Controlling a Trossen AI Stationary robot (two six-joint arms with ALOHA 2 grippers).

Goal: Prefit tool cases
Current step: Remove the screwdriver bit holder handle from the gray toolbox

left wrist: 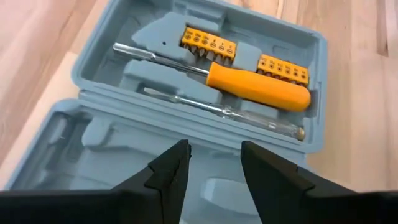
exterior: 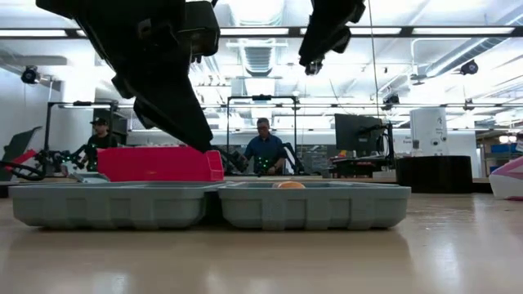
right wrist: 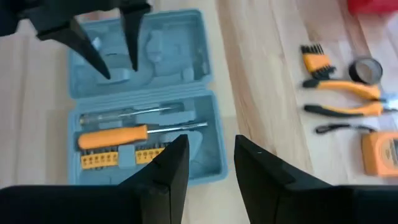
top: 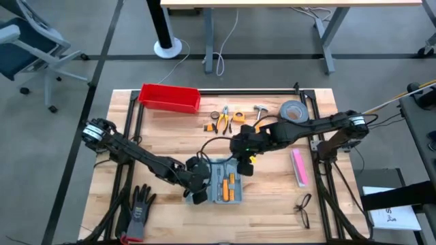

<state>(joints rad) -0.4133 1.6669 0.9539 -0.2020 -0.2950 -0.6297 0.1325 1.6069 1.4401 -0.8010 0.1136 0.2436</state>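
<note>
Grey-blue tool case [left wrist: 186, 118] open, orange screwdriver [left wrist: 258, 86] and bit strips [left wrist: 208, 45] inside, both end effectors released, seemingly empty.

Overhead, table-level and both close wrist views share the open case [top: 225, 182].

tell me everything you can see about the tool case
The tool case is grey-blue moulded plastic, hinged, lying fully open and flat on the wooden table. One half holds an orange-handled screwdriver, a clear-handled tester screwdriver and two orange bit strips in their slots; the other half's recesses look empty. The left gripper hovers open over the empty half; the right gripper, also open, hangs above the filled half. Neither visibly touches it.
</note>
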